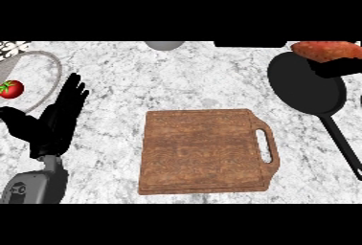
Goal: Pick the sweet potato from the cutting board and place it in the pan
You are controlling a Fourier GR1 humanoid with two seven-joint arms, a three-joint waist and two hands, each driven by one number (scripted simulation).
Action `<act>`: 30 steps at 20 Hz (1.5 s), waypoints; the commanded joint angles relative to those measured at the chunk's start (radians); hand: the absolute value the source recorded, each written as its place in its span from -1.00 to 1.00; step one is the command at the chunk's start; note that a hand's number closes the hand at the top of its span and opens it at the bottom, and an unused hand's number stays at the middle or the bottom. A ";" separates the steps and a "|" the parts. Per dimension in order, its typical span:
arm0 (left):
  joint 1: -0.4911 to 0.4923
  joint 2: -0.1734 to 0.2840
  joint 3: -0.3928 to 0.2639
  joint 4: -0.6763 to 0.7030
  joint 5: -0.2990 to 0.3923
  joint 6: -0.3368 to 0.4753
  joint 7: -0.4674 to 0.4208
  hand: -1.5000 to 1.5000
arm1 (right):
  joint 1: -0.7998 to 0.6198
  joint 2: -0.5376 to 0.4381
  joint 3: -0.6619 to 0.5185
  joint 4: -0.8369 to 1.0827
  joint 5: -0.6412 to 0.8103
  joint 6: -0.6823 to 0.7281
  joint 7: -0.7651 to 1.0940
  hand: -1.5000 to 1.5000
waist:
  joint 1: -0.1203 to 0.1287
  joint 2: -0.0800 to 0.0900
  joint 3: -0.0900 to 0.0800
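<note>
At the upper right of the head view, the sweet potato (322, 50) sits above the far rim of the pan (305, 91), carried by the right robot hand (341, 67). Only dark finger shapes of that robot hand show beneath and beside the vegetable, at the view's edge; they appear curled under it, pinching it from below. The cutting board (205, 150) at the centre of the desk (184, 76) no longer bears the sweet potato.

Step in hand: placement into the pan.

1. Bring the sweet potato over the middle of the pan's black base. It presently overhangs the far rim, so a release here would likely let it roll off onto the desk.
2. Lower it until it is close to the base before the fingers part. The vegetable is long and rounded and may roll.
3. Keep clear of the pan handle (343, 143), which runs toward the lower right.
4. Withdraw upward, not sideways, to avoid nudging the pan.

The left robot hand (60, 117) rests at the left, fingers spread and upright, near a tomato (11, 89). It takes no part.
</note>
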 commanded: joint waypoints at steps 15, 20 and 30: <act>-0.038 0.010 0.013 0.018 0.015 -0.031 -0.005 0.00 | -0.205 -0.032 -0.057 0.878 0.071 -0.355 -0.415 1.00 | 0.035 0.014 0.001; -0.044 -0.008 -0.008 0.060 -0.005 -0.030 -0.037 0.00 | -0.218 -0.072 -0.174 1.010 -0.035 -0.266 -0.371 -1.00 | 0.045 0.026 0.003; -0.047 -0.006 0.001 0.039 0.002 -0.021 0.000 0.00 | -0.206 -0.138 -0.346 1.031 -0.221 -0.192 -0.643 -1.00 | 0.035 0.019 0.005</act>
